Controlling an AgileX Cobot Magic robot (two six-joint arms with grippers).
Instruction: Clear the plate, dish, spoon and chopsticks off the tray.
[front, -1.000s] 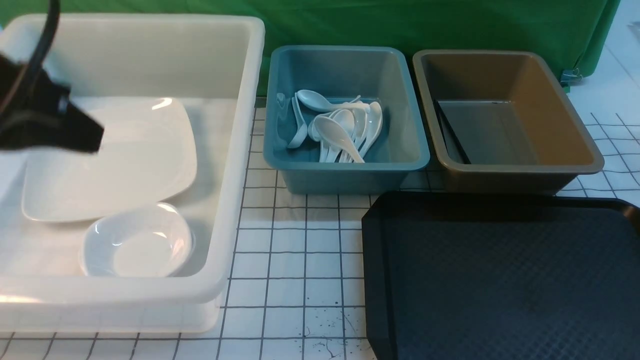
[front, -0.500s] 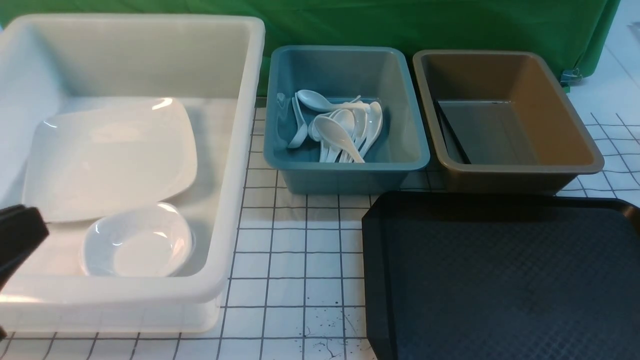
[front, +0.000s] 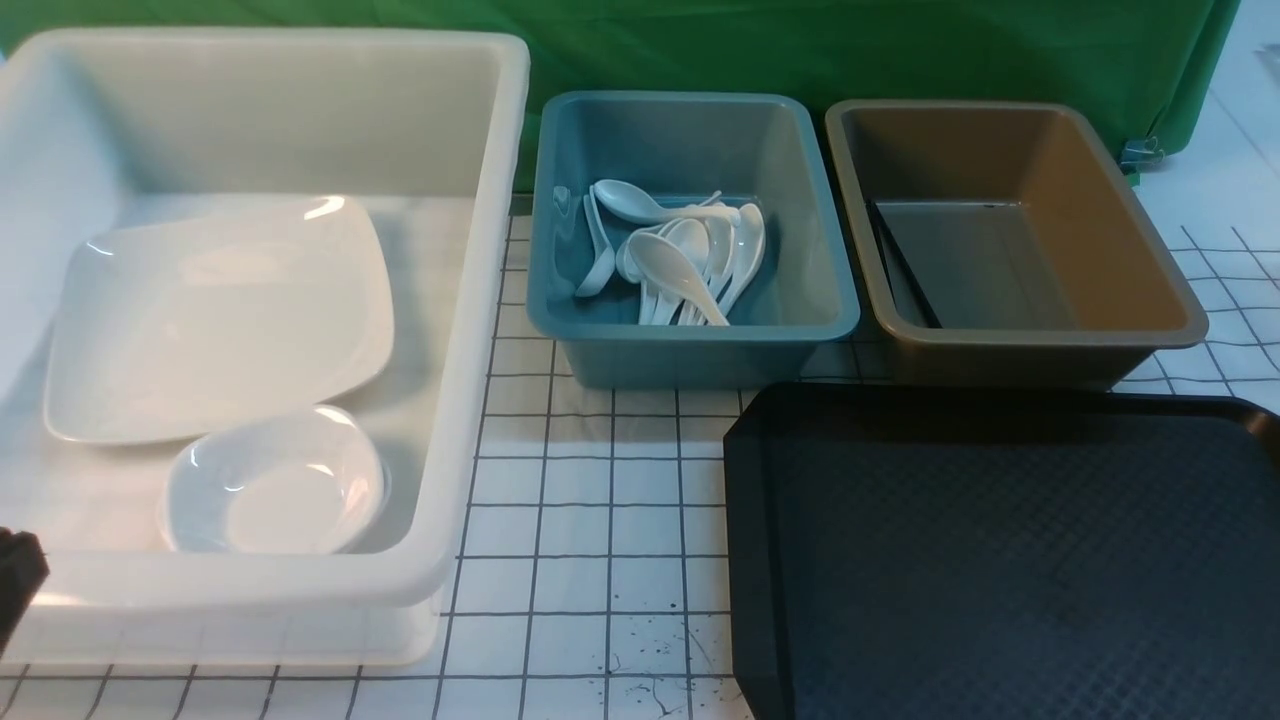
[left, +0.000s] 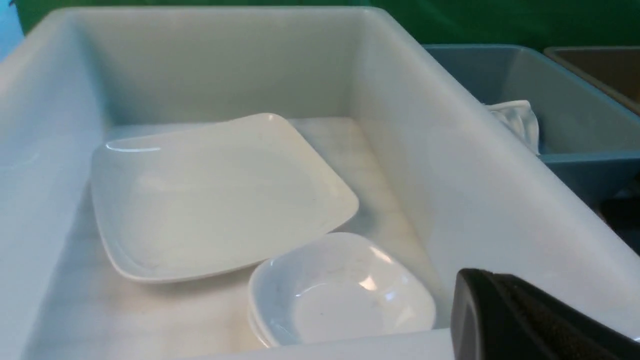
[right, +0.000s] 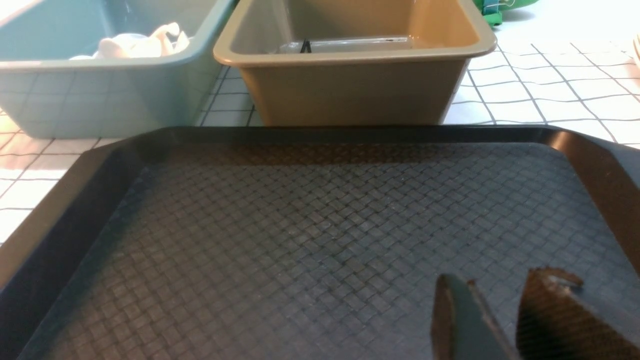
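Note:
The black tray (front: 1000, 560) lies bare at the front right, with nothing on it. The large white plate (front: 220, 315) and the small white dish (front: 275, 480) rest inside the white bin (front: 480, 300). Several white spoons (front: 675, 250) lie in the blue bin (front: 700, 350). The black chopsticks (front: 905, 265) lean in the brown bin (front: 1010, 355). My left gripper (left: 467, 282) is shut and holds nothing; it sits at the white bin's near rim, at the front view's left edge. My right gripper (right: 500, 282) hovers open over the tray (right: 300, 225), nothing between its fingers.
The three bins stand in a row along the back, in front of a green cloth (front: 800, 50). White gridded table surface (front: 600, 520) shows between the white bin and the tray.
My left gripper has pulled back from above the plate, down and toward the near left, almost out of the front view. The plate and dish have stayed put.

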